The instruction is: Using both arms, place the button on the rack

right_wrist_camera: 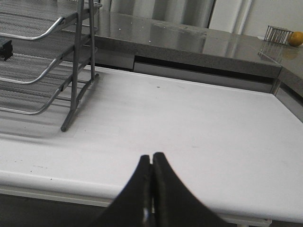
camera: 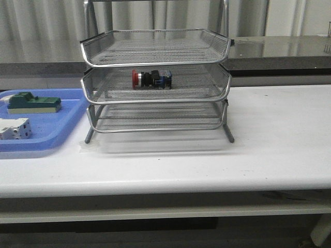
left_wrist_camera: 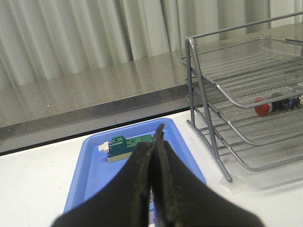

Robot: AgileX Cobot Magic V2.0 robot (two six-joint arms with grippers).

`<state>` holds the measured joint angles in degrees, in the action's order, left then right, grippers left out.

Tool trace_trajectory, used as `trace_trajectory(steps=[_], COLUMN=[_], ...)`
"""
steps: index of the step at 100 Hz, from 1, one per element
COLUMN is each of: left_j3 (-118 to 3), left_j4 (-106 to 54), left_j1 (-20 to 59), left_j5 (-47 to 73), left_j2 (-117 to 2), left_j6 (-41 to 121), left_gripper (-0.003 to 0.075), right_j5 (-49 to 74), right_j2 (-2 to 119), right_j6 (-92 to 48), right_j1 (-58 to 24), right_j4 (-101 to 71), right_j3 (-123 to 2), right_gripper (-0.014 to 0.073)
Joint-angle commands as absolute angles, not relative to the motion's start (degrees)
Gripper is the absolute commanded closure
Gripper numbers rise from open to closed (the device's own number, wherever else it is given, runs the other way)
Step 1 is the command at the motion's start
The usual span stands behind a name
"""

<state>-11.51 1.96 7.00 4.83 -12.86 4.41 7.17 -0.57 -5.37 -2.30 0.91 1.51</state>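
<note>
No brand, label or lettering can be read on anything here. The white table [camera: 269, 144] is smooth and matte, with a few faint dark specks near its front edge. Behind it runs a grey speckled stone counter [camera: 289, 49] that gleams with reflections, and pale pleated curtains [left_wrist_camera: 71, 33] hang along the back wall. At the far end of that counter sits a small wire basket [right_wrist_camera: 277, 34] with a yellow fruit [right_wrist_camera: 296, 38] just beside it.

The rack [camera: 155, 82] stands in the middle of the table, three mesh tiers on metal posts. The button [camera: 150, 79] lies on its side in the middle tier, red cap pointing toward the blue tray [camera: 57, 129], blue block at the other end. That tray lies just beside the rack and holds a green block [camera: 32, 102] and a white block [camera: 14, 129].

The left gripper [left_wrist_camera: 154, 142] is held back in front of the table, pointing level toward the blue tray, fingers pressed together, holding nothing. The right gripper [right_wrist_camera: 151, 163] is also held back in front, pointing toward the bare table to the rack's right, likewise closed and empty.
</note>
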Motion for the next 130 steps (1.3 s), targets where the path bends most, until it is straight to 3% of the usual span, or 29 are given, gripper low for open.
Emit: trace_trajectory(steps=[1,25,55,96,130], left_j3=[-11.57,-4.64,1.08,2.09,2.09], left_j4=[3.87,3.62,3.42,0.0,-0.46], left_j1=[6.97,6.97,6.97,1.39,1.29], left_j5=[-0.79,-7.52,-7.63,-7.3,-7.3], left_j2=[-13.17,-8.44,-1.68,2.11,2.11], left_j6=[1.5,1.5,1.5,1.5,1.5], left_gripper=[0.0741,0.0741,0.0741,0.0741,0.0741], right_j5=[2.58,2.58,2.58,2.58,2.58], right_j2=[-1.6,-1.6,-1.6,-1.6,-1.6], right_j6=[-5.53,-5.53,-5.53,-5.53,-5.53], right_j1=[-2.12,-2.12,-2.12,-2.12,-2.12], right_j4=[0.93,0.93,0.93,0.93,0.93], right_j3=[1.59,1.59,1.59,1.59,1.59], right_gripper=[0.0659,0.0659,0.0659,0.0659,0.0659])
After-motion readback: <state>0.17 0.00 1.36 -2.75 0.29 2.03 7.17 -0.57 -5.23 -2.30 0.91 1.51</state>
